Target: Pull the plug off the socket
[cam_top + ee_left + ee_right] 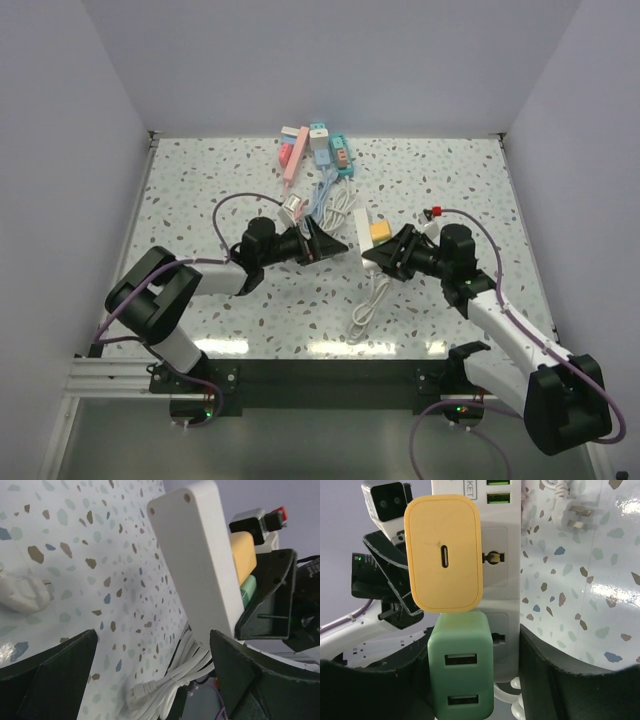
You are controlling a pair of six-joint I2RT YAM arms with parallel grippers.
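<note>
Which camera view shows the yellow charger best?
The right wrist view: the yellow charger faces the camera, its slot visible, plugged into the power strip next to the green charger. The left wrist view shows only its side behind the strip; the top view shows a small block.

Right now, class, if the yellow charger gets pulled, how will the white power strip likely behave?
The power strip looks like rigid plastic, so it probably won't bend. It seems light, so it may drag along unless held firmly. Its loose cord likely flops.
</note>
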